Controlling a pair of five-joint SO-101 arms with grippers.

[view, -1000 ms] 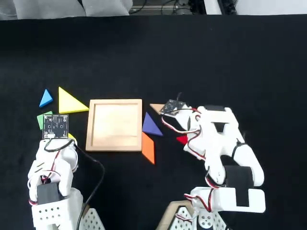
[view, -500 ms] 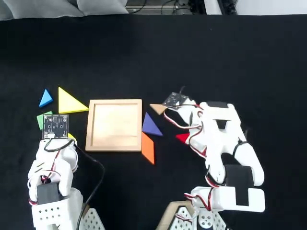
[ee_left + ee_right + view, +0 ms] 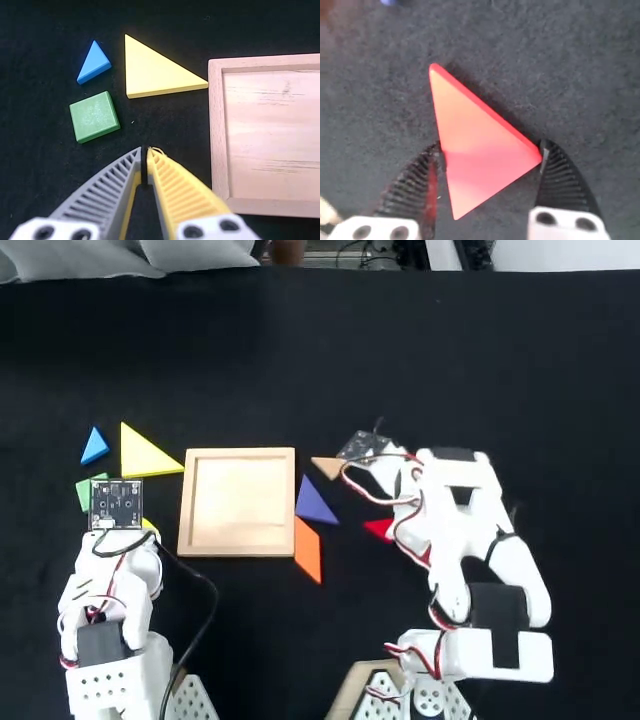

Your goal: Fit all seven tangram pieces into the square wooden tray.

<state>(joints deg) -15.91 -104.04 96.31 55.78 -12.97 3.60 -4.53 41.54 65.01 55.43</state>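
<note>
Now, to take the flat red triangular tangram piece (image 3: 465, 125) well, keep the right gripper (image 3: 490, 150) closed on it and keep it low against the black cloth (image 3: 580, 60). The piece is thin, and 1 finger meets a straight edge while the other meets a sharp corner, so I judge it may turn or slip out. If you can, rotate the wrist a little so that both fingers press on flat sides.

The right gripper is partly closed, with 1 finger on each side of the red piece and pressing on it. The piece lies on the cloth, apart from the square wooden tray (image 3: 188, 502), on the tray's right side. The left gripper (image 3: 146, 152) is pressed together on nothing, near the green square piece (image 3: 94, 116)
</note>
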